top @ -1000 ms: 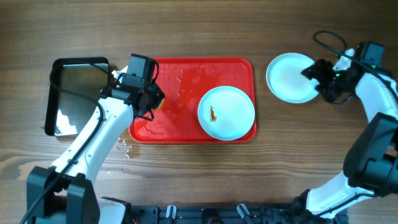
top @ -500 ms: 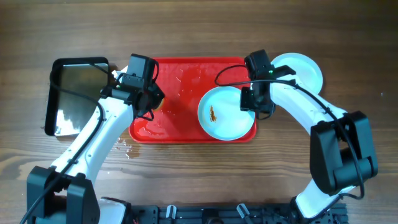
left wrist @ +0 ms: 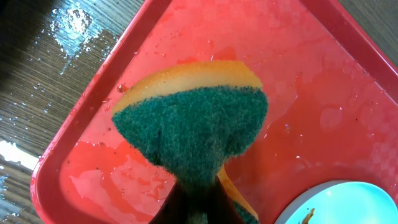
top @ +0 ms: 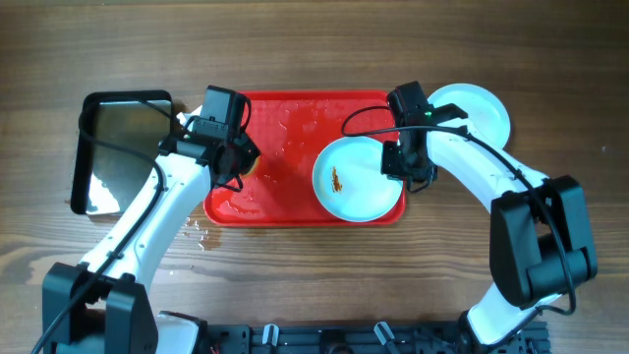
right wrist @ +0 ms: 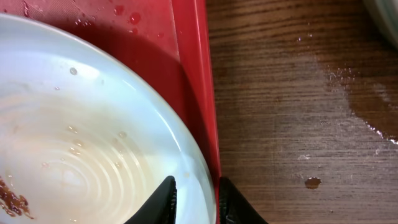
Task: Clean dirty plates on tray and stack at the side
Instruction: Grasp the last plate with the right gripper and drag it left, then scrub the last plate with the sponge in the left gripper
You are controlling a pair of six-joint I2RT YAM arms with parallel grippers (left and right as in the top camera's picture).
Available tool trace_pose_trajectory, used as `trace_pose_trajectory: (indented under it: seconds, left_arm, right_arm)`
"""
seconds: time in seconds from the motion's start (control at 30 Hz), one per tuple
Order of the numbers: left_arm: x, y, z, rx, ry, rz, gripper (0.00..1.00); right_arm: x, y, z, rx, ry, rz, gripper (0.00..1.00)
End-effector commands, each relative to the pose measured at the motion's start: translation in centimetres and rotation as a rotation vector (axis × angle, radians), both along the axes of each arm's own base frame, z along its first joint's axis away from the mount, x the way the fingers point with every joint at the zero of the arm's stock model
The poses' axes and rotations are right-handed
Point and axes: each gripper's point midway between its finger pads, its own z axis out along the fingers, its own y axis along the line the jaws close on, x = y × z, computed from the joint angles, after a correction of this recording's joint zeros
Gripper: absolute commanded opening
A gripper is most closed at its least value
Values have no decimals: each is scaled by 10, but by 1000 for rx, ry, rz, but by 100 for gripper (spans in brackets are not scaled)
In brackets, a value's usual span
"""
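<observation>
Overhead, we find the tray (top: 295, 123) holding one smeared plate (top: 359, 182) at its right end. A clean-looking plate (top: 486, 106) lies just off its right edge and a metal pan (top: 118, 147) to its left. The right gripper (top: 408, 169) is at the smeared plate's rim.

In the left wrist view, the left gripper (left wrist: 196, 208) pinches a sponge (left wrist: 199, 118) over the tray's wet left end.

In the right wrist view, the right jaws stand spread astride that rim. We should clamp the plate alone, clear of the tray's lip.

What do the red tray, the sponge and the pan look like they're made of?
The red tray looks plastic, textured and wet. The sponge is yellow foam with a green fibrous scouring face. The pan seems metal: mirror-like base, black rim.
</observation>
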Motion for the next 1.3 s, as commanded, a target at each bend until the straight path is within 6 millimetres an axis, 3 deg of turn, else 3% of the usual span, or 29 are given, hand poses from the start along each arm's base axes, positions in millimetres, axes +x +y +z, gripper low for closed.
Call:
trace_pose_trajectory:
  seconds: [0.0, 0.07, 0.17, 0.33, 0.4, 0.43, 0.5, 0.57, 0.6, 0.73, 0.87, 0.97, 1.07, 1.2, 1.27]
  left_arm:
    - [1, 0, -1, 5, 3, -11, 4]
    - [1, 0, -1, 5, 3, -11, 4]
    - [1, 0, -1, 5, 3, -11, 4]
    - [2, 0, -1, 3, -1, -11, 4]
    - [2, 0, -1, 3, -1, -11, 4]
    - [0, 0, -1, 6, 7, -11, 4]
    - [-1, 1, -2, 7, 10, -11, 4]
    - [0, 0, -1, 6, 7, -11, 4]
    - [1, 0, -1, 5, 4, -11, 4]
    - [4, -3, 0, -2, -10, -32, 4]
    - [14, -26, 7, -17, -75, -183, 4]
    - [22, -38, 3, -14, -102, -228, 4]
    - [22, -49, -31, -37, -25, -255, 4]
    - [27, -98, -60, -203, -6, -382, 4]
    - [25, -111, -71, -203, 0, -412, 4]
  right_arm:
    - [-8, 3, -8, 18, 25, 11, 23]
    - [-10, 11, -16, 73, 19, 16, 22]
    - [1, 33, -12, 190, -21, 29, 19]
    - [13, 37, -15, 203, -63, 30, 14]
    - [15, 44, -29, 205, -55, 24, 14]
    - [3, 53, -55, 183, 10, 25, 14]
    - [-5, 57, -69, 170, 47, 42, 16]
    - [-1, 62, -67, 191, 29, 80, 14]
    - [1, 67, -66, 216, 18, 85, 6]
    - [18, 88, -60, 302, -44, 24, 4]
    - [24, 123, -53, 349, -119, 85, 4]
    - [21, 134, -51, 364, -125, 85, 4]
    - [20, 135, -51, 362, -122, 88, 4]
    - [19, 134, -52, 360, -117, 88, 4]
    - [18, 133, -52, 357, -112, 87, 4]
